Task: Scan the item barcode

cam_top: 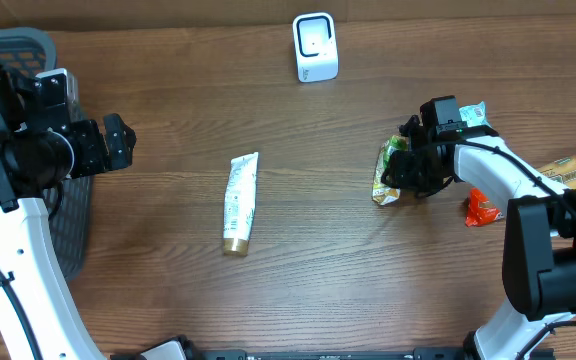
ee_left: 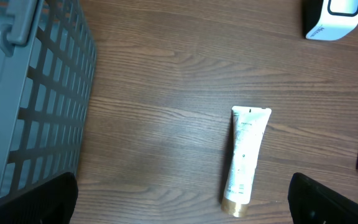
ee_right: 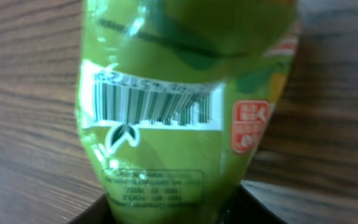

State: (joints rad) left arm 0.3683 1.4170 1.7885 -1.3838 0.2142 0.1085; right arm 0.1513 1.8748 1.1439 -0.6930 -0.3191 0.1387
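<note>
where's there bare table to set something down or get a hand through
Widest bare patch: between the tube and the green packet, below the scanner. Also bare between the basket and the tube. Crowded at the right edge: the right tool on the green packet, a red-ended packet beside it.

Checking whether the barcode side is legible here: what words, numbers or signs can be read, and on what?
None can be read outright.
The barcode on the packet: bars show, the digits above them are blurred.
The red badge on it: characters blurred.
The fine print below: blurred.
The tube: print too small.
The scanner: lettering on its side, too small.
</note>
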